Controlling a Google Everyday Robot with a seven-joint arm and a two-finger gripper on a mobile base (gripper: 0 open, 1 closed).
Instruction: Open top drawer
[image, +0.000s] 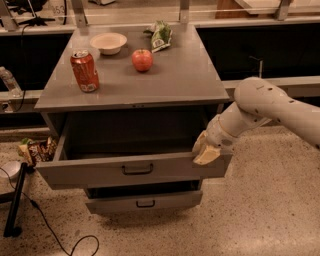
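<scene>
The top drawer is a wide grey box with a small dark bar handle. It stands pulled well out of the grey cabinet, and its dark inside shows. My gripper hangs at the drawer's right front corner, its cream fingers over the top edge of the front panel. The white arm reaches in from the right. A shorter grey drawer below sticks out slightly.
On the cabinet top stand a red soda can, a white bowl, a red apple and a green snack bag. Snack packets lie on the floor at left, beside a black stand and cable.
</scene>
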